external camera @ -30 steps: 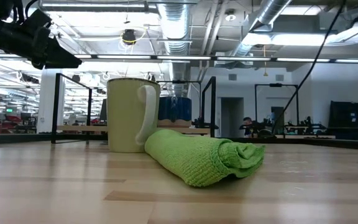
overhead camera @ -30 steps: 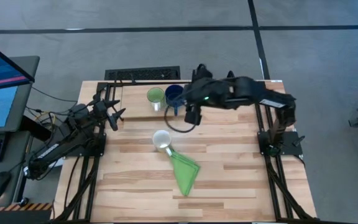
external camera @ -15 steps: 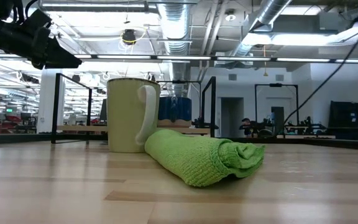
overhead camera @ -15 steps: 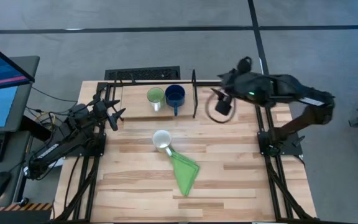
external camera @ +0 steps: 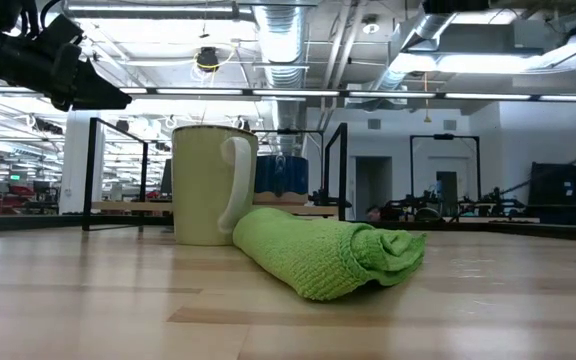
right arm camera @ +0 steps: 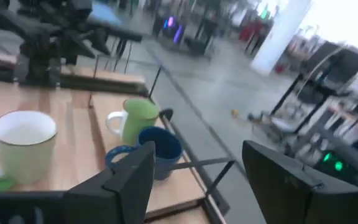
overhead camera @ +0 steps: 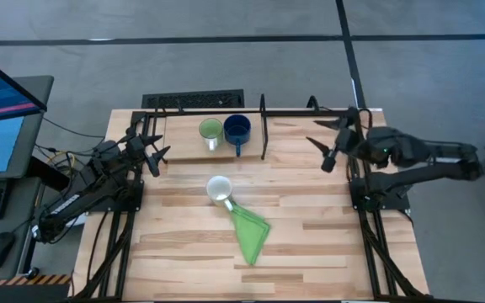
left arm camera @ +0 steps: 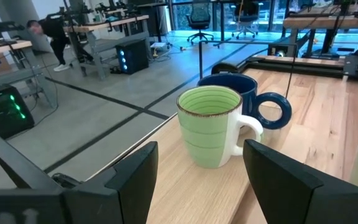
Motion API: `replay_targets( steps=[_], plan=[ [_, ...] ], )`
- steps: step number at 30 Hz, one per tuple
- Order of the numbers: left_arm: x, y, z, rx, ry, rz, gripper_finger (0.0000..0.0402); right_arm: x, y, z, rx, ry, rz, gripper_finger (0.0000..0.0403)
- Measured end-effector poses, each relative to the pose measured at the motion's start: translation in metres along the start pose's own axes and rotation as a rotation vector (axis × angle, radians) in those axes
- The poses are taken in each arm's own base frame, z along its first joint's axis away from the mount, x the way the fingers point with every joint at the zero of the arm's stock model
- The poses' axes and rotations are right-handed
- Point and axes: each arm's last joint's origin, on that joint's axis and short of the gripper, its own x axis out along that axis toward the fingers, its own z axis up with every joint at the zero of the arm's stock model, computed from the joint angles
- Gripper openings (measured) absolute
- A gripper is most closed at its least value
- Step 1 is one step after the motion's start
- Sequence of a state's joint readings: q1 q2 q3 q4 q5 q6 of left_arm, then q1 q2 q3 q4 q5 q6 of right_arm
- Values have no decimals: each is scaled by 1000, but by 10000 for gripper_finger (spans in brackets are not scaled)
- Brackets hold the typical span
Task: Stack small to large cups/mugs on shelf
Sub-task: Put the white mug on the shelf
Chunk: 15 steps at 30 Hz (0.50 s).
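The light green mug [overhead camera: 210, 130] and the dark blue mug [overhead camera: 237, 129] stand upright side by side on the wooden base of the black rod shelf [overhead camera: 263, 126], handles toward the near side. The white mug [overhead camera: 219, 188] stands upright on the tabletop nearer the front, touching the folded green cloth [overhead camera: 249, 231]. My left gripper [overhead camera: 160, 158] is open at the shelf's left end, facing the green mug [left arm camera: 210, 127]. My right gripper [overhead camera: 320, 151] is open at the table's right side, well right of the shelf, and empty. In the low view the white mug [external camera: 213, 185] hides the green mug.
The shelf's upright rods [overhead camera: 263, 150] mark its right end. A black keyboard-like strip [overhead camera: 194, 101] lies beyond the table's far edge. Bare wood [overhead camera: 310, 210] spreads between the cloth and the right arm's base [overhead camera: 381, 194]. A monitor [overhead camera: 2, 109] stands left of the table.
My right arm has drawn back from over the shelf, next to the blue mug, toward the table's right edge, and is still held high there. Both shelf mugs, the white mug and the cloth have stayed put. My left arm has kept still.
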State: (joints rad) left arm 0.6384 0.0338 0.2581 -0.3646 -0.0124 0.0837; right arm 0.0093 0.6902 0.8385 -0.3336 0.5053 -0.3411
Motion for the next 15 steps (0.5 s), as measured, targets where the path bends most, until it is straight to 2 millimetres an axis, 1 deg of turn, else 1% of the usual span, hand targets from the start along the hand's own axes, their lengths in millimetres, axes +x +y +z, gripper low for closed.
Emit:
replay_targets(
  steps=[3,6,8,12,15],
  plan=[
    [0,0,0,0,-3,0,229,-3,0,-29,38,-91,-84,265],
    [0,0,0,0,-5,0,229,-6,-2,-55,78,-130,-174,265],
    [0,0,1,0,-6,0,229,-8,-3,-70,95,-135,-192,265],
    [0,0,1,0,-7,0,229,-10,-5,-92,131,-158,-173,265],
    [0,0,1,0,-7,0,229,-11,-9,-104,161,-159,-201,265]
  ],
)
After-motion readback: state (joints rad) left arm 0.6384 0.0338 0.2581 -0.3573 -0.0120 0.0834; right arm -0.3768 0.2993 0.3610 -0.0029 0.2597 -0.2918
